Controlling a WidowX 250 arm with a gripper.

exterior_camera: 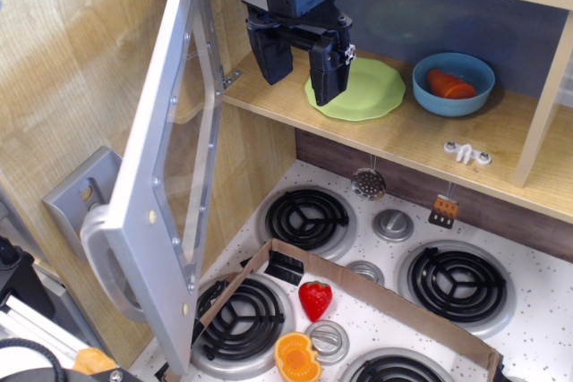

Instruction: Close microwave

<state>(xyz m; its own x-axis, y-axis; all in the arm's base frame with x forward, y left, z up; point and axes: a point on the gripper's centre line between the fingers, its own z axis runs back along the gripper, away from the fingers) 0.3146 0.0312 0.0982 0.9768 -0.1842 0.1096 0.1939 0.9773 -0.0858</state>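
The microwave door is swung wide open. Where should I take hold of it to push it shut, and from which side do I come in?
Judging from this view, go for the microwave door at its free edge near the curved grey handle, farthest from the hinge, where leverage is best. The gripper, open, hangs inside the compartment, so back out, come round to the door's outer, handle side, and push toward the shelf.

The open door (175, 145) juts out to the left and walls off that side of the shelf (295, 114). The gripper (303, 67) hangs in the opening, fingers (328, 73) spread over a green plate (363, 91). Right of it a blue bowl (454, 84) fills more shelf; bare wood lies along the front edge.
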